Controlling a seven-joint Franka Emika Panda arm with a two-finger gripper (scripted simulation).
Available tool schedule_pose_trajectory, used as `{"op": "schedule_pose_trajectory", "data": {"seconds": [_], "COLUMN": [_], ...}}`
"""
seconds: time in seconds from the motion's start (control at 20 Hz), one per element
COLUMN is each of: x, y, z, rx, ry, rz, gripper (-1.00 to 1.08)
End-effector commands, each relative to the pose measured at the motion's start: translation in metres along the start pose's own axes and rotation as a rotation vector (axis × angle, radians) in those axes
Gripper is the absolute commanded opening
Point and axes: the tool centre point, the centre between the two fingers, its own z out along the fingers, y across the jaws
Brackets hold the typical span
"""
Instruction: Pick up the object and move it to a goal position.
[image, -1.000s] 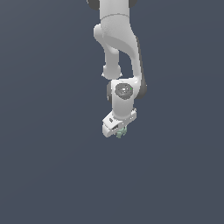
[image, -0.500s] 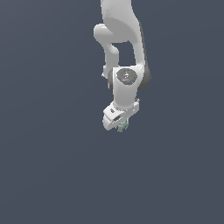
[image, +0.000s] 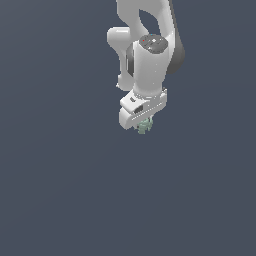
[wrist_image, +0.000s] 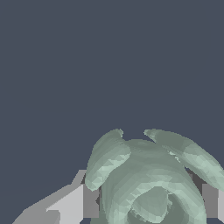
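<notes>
The object is a small pale mint-green lumpy thing with rounded knobs; only its lower part shows under the white hand in the exterior view. My gripper is shut on it and holds it in the air, with the arm rising above it to the top edge. In the wrist view the object fills the space between the two grey fingers, which press on its sides. No goal marker shows in either view.
Only a plain dark blue-grey surface surrounds the arm in both views. No other objects, containers or edges show.
The arm has risen and the hand has moved up with the object held in it. The wrist has turned as it rose.
</notes>
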Motion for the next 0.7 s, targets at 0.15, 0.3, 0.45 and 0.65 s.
{"op": "schedule_pose_trajectory", "data": {"seconds": [0.15,0.3,0.45,0.65], "x": [-0.005,-0.007,-0.009,-0.012], "y": [-0.013,-0.019,-0.024,-0.031], "z": [-0.065,-0.099,-0.132,-0.173], "rx": [0.001,0.001,0.002,0.002], "ry": [0.000,0.000,0.001,0.001], "rz": [-0.001,-0.001,-0.001,-0.001], "gripper": [-1.00,-1.00,-1.00,-1.00]}}
